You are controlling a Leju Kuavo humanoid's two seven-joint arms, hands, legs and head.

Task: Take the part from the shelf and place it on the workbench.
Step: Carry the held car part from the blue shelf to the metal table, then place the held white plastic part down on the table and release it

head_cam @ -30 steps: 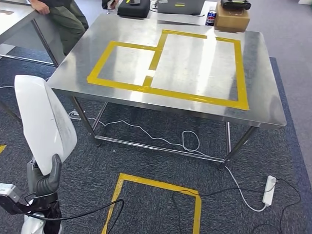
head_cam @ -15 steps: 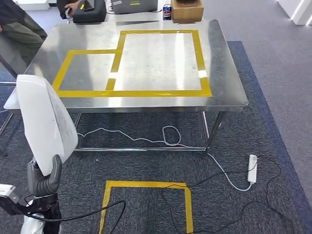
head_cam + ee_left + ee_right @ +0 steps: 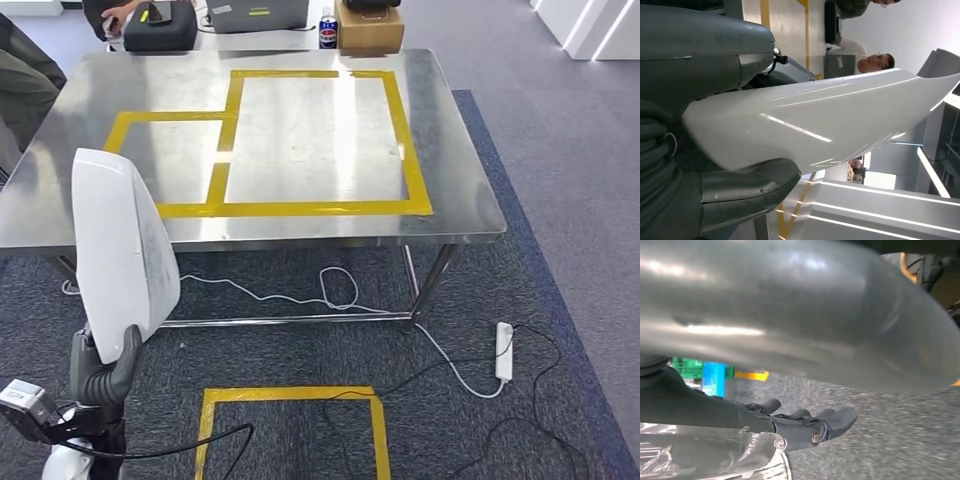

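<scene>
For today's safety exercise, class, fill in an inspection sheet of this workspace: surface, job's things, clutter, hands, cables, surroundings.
Surface: stainless steel workbench, yellow tape rectangles, bare inside.
Job's things: white curved plastic panel, off the bench, upright in the left hand.
Clutter: black case, brown cardboard box, blue can beyond the far edge.
Hands: left hand grips the panel; right hand holds nothing, fingers extended.
Cables: white power strip and cords on the carpet.
Surroundings: seated person at left.

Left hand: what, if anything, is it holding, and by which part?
The left hand holds the white part by its lower end, the thumb on one face and the fingers on the other.
</scene>
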